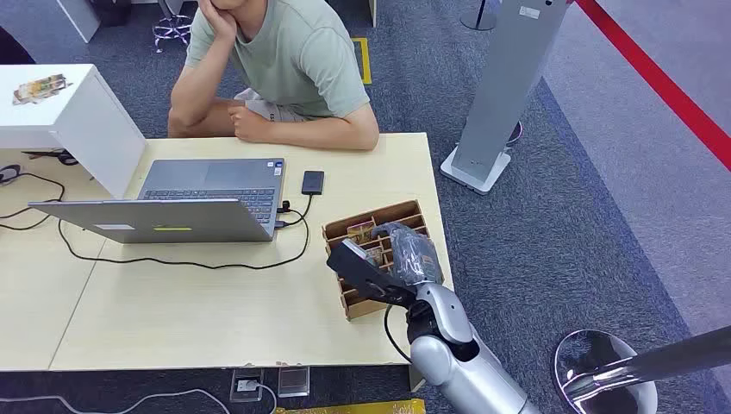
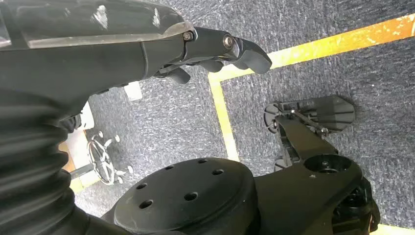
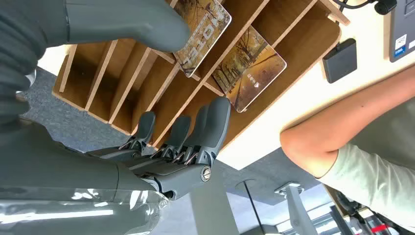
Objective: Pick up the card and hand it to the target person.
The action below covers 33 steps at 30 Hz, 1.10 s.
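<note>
Card (image 3: 203, 36) in wooden rack: "HOTEL".

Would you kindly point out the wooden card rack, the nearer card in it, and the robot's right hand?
wooden card rack (image 3: 147, 78): right wrist view, on a bare divider.
nearer card (image 3: 205, 34): right wrist view, on its printed face.
right hand (image 1: 388, 259): head view, on its middle.

You see pale beige wooden table (image 1: 207, 319), at its 3 o'clock edge brown slotted wooden card rack (image 3: 161, 93). In rack: two glossy cards printed with autumn-brown tree scene, white lettering, one near thumb (image 3: 205, 29), other (image 3: 249, 66) in next slot. Your right hand (image 3: 161, 147): dark grey fingers (image 3: 218, 122), lighter grey thumb, silver arm. Left hand (image 2: 215, 49) black. Silver-grey laptop (image 1: 185, 203) with dark keys, at 10 o'clock of rack; small black rectangular box (image 1: 313, 182) at 11. Person in sage-green T-shirt (image 1: 293, 56). Blue-grey speckled carpet (image 1: 552, 259), yellow and red floor stripes.
</note>
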Each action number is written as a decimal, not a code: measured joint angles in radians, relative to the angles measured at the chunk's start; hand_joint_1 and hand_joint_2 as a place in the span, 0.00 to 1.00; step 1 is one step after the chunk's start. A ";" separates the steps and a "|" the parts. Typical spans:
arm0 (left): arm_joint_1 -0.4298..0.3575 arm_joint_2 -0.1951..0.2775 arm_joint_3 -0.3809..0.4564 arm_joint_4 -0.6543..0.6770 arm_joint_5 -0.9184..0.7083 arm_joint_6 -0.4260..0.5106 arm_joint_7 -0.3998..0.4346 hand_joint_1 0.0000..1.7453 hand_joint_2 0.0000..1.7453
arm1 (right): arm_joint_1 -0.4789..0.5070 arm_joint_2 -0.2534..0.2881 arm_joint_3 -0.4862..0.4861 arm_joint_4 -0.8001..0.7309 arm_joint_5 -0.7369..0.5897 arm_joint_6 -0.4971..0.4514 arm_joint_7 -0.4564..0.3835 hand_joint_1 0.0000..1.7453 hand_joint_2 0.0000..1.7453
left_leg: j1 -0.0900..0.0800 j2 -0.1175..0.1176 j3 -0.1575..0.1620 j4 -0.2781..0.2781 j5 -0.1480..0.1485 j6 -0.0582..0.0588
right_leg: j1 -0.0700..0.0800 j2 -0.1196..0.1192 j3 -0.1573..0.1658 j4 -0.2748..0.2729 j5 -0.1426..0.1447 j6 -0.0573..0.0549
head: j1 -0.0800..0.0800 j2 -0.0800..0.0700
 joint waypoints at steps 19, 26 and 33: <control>0.000 0.000 0.000 0.000 -0.005 -0.002 0.000 0.00 1.00 | -0.003 0.002 0.001 0.040 -0.015 0.011 0.003 0.48 1.00 | 0.000 0.000 0.000 0.000 0.000 0.000 | 0.000 0.000 0.000 0.000 0.000 0.000 | 0.000 0.000; 0.000 0.000 0.000 0.000 -0.005 -0.003 0.001 0.00 1.00 | -0.009 0.009 0.002 0.081 -0.016 0.010 -0.003 0.47 1.00 | 0.000 0.000 0.000 0.000 0.000 0.000 | 0.000 0.000 0.000 0.000 0.000 0.000 | 0.000 0.000; 0.000 0.000 0.000 0.000 -0.005 -0.003 0.001 0.00 1.00 | -0.015 0.017 0.005 0.107 -0.016 0.010 -0.005 0.47 1.00 | 0.000 0.000 0.000 0.000 0.000 0.000 | 0.000 0.000 0.000 0.000 0.000 0.000 | 0.000 0.000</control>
